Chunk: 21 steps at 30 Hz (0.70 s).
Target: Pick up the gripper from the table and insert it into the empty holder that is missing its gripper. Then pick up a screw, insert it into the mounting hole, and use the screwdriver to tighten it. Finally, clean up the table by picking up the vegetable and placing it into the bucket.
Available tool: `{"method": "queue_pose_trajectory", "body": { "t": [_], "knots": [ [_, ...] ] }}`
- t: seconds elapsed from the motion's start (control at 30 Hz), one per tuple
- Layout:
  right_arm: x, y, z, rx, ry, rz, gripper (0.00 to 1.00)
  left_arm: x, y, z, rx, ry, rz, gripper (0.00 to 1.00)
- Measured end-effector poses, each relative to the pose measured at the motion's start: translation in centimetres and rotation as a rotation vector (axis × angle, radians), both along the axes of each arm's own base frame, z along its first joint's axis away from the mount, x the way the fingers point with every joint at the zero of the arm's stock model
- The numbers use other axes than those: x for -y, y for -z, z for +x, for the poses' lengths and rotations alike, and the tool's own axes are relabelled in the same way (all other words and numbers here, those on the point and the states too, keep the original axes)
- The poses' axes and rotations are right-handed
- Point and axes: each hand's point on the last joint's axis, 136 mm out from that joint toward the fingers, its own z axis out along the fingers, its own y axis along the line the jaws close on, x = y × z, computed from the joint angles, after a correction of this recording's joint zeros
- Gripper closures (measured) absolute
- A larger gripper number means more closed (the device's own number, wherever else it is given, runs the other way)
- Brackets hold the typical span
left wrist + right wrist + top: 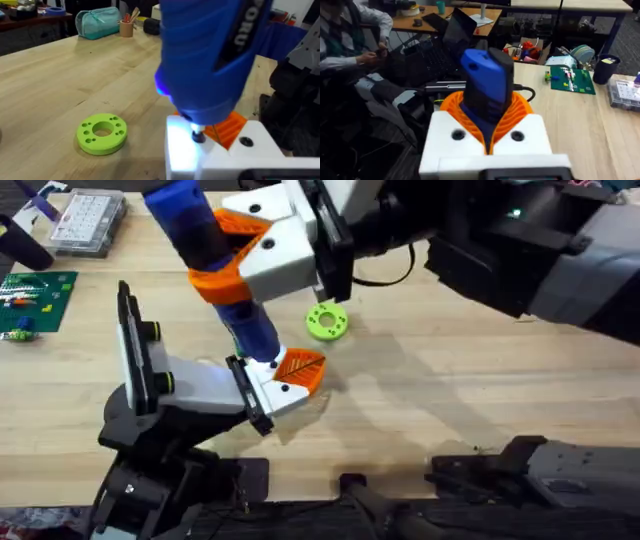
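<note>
My right gripper (226,252) (487,127), white with orange ribbed pads, is shut on the blue screwdriver (215,255) (485,85). The screwdriver slants down, and its thin bit (198,136) touches the top of the small white gripper (283,387) (185,155). That gripper, with its orange ribbed fin (303,366) (227,127), sits against the black flange of the holder (190,385). The holder's tall black side plate (130,340) stands to the left. A light glows at the screwdriver's nose. The screw is hidden. The vegetable and the bucket are out of view.
A bright green ring disc (327,320) (101,132) lies just beyond the holder's tip. At the far left are a clear parts box (88,222) and a green toy-brick baseplate (35,300). A teal pouch (97,22) sits far back.
</note>
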Motion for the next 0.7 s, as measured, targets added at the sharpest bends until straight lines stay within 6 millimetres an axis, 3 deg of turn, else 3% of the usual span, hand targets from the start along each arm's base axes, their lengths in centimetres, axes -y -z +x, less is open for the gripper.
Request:
{"method": "queue_pose_trajectory", "body": {
  "t": [0.7],
  "knots": [
    [0.26,0.62,0.00,0.005,0.020,0.065,0.976,0.04,0.25,0.00,-0.024,0.003,-0.001,0.983]
  ]
}}
